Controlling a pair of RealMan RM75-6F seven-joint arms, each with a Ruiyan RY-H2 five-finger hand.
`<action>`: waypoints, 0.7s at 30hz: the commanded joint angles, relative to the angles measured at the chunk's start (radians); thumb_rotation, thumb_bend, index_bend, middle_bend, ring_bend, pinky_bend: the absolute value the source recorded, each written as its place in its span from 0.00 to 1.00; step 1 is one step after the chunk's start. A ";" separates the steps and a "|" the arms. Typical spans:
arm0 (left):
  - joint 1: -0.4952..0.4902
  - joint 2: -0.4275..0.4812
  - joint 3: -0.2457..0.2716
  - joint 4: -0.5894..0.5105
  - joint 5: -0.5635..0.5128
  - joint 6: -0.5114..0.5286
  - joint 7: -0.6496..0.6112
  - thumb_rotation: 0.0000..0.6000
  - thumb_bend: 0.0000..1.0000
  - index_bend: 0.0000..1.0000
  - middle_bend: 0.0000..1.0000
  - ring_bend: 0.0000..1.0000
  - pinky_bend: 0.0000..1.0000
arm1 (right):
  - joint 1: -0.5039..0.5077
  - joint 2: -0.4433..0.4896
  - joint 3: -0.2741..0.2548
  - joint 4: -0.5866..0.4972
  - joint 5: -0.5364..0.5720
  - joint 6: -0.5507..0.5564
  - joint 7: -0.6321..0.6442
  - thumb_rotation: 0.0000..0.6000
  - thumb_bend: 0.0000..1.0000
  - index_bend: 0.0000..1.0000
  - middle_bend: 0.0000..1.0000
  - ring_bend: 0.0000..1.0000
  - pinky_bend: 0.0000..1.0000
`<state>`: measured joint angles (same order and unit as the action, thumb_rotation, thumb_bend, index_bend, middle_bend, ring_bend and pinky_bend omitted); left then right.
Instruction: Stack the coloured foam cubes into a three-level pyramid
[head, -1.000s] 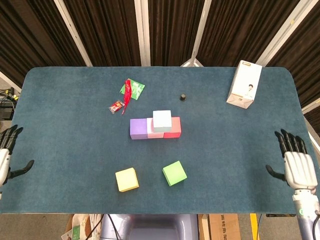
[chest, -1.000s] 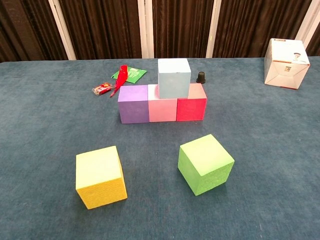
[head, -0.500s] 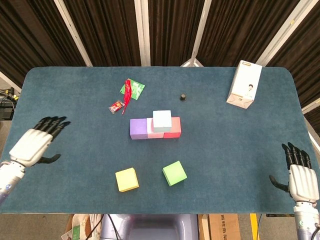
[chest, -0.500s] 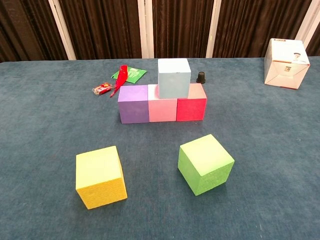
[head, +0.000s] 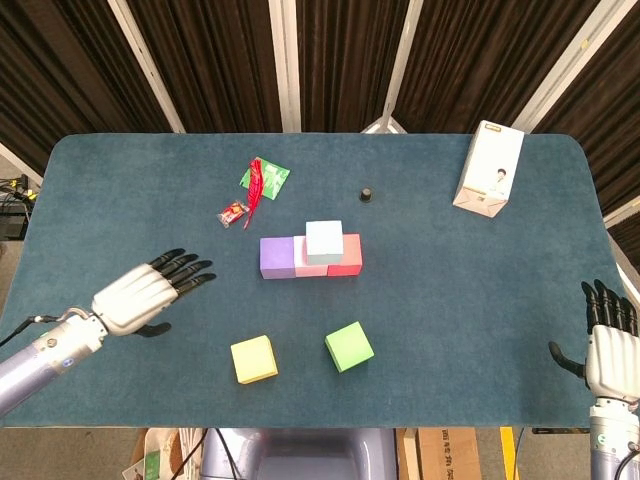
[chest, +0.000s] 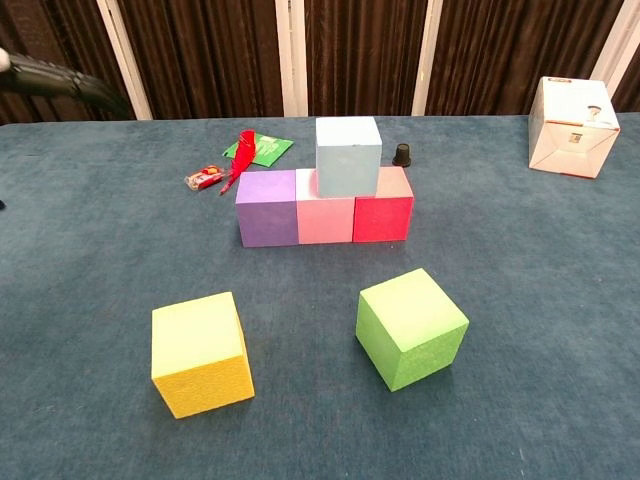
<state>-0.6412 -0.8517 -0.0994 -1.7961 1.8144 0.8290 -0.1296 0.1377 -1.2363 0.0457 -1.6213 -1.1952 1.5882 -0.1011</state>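
Base row purple cube, pink cube, red cube touching; pale blue cube on top (over pink/red seam). Yellow cube, green cube loose near front edge. Left hand over blue felt table, fingers spread, empty. Right hand at right edge, fingers apart, empty. White carton closed, contents unseen. Dark curtains behind.

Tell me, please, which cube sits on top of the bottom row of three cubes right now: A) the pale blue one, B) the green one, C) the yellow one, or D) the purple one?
A: the pale blue cube rests on the pink cube and red cube, while the purple cube is in the row itself and the yellow cube and green cube lie loose on the table.
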 joint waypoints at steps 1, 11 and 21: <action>-0.040 -0.043 0.028 0.036 0.039 -0.022 -0.024 1.00 0.31 0.06 0.00 0.00 0.00 | -0.008 -0.005 0.010 0.003 0.000 0.002 -0.008 1.00 0.25 0.00 0.02 0.00 0.00; -0.114 -0.151 0.101 0.093 0.117 -0.019 -0.084 1.00 0.31 0.06 0.00 0.00 0.00 | -0.021 -0.021 0.048 0.009 0.024 -0.023 -0.036 1.00 0.25 0.00 0.02 0.00 0.00; -0.159 -0.229 0.135 0.119 0.125 -0.002 -0.097 1.00 0.31 0.07 0.02 0.00 0.00 | -0.032 -0.025 0.074 0.010 0.034 -0.051 -0.032 1.00 0.25 0.00 0.02 0.00 0.00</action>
<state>-0.7949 -1.0697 0.0311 -1.6831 1.9447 0.8282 -0.2272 0.1068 -1.2613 0.1193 -1.6108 -1.1615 1.5375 -0.1337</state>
